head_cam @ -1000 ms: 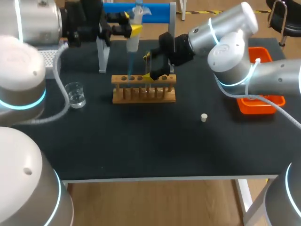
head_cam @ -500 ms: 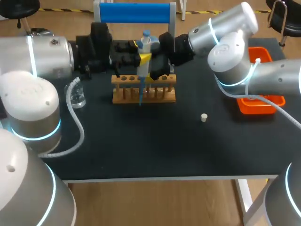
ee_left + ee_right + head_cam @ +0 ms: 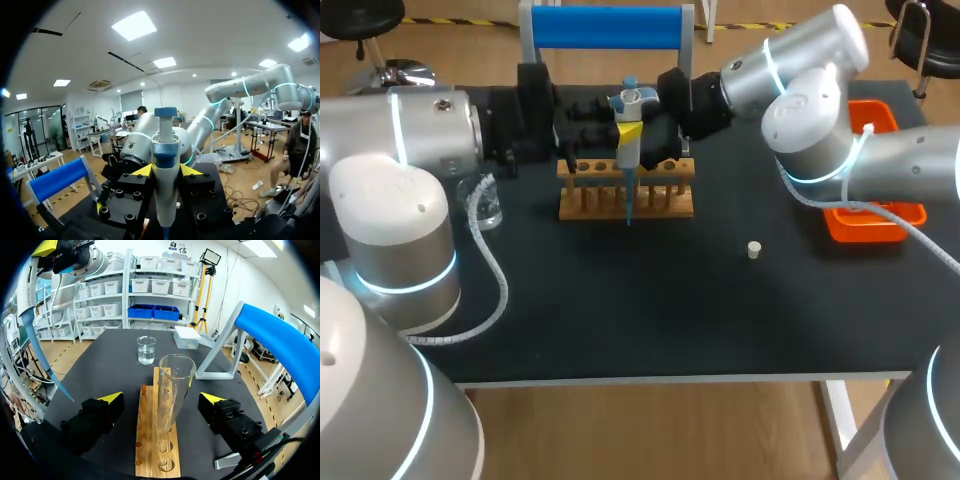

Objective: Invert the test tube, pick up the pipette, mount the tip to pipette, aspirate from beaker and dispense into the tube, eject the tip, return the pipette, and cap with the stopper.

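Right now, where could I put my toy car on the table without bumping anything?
The wide bare stretch between the wooden rack and the front edge of the table is free, left of the little stopper. It's crowded behind, around the rack, pipette and beaker.

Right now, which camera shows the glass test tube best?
The right wrist view: the test tube stands upright in the rack, close up. In the head view I cannot make it out behind the pipette; the left wrist view does not show it.
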Robot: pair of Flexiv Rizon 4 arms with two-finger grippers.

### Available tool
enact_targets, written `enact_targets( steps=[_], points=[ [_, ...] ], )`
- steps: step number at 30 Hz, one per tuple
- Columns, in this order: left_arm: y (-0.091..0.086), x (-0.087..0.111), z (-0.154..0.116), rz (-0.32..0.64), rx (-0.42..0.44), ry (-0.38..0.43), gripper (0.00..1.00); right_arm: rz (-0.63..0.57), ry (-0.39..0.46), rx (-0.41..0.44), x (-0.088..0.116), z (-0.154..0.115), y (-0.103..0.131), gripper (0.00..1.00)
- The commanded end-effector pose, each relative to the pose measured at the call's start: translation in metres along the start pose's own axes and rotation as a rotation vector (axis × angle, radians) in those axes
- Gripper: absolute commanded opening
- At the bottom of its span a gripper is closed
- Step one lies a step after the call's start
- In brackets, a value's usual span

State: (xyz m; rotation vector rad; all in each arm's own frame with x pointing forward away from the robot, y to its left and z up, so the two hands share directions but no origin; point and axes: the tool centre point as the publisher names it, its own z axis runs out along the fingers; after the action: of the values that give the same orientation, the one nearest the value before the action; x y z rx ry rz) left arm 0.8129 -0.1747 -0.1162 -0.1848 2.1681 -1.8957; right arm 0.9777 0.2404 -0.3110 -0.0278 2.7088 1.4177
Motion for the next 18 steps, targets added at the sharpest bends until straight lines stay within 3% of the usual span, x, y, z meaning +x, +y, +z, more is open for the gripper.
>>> enact_targets(
  steps=[1,18],
  points=[
    [0.0011,0.0007,-0.0006,0.003,-0.005,0.006,0.0,0.001,0.0,0.003,0.0005,-0.0008,0.0006,1.0],
    [-0.0027,0.0072,0.0039,0.001,-0.022,0.074,0.0,0.001,0.0,0.003,0.0005,-0.0008,0.0006,1.0]
  ],
)
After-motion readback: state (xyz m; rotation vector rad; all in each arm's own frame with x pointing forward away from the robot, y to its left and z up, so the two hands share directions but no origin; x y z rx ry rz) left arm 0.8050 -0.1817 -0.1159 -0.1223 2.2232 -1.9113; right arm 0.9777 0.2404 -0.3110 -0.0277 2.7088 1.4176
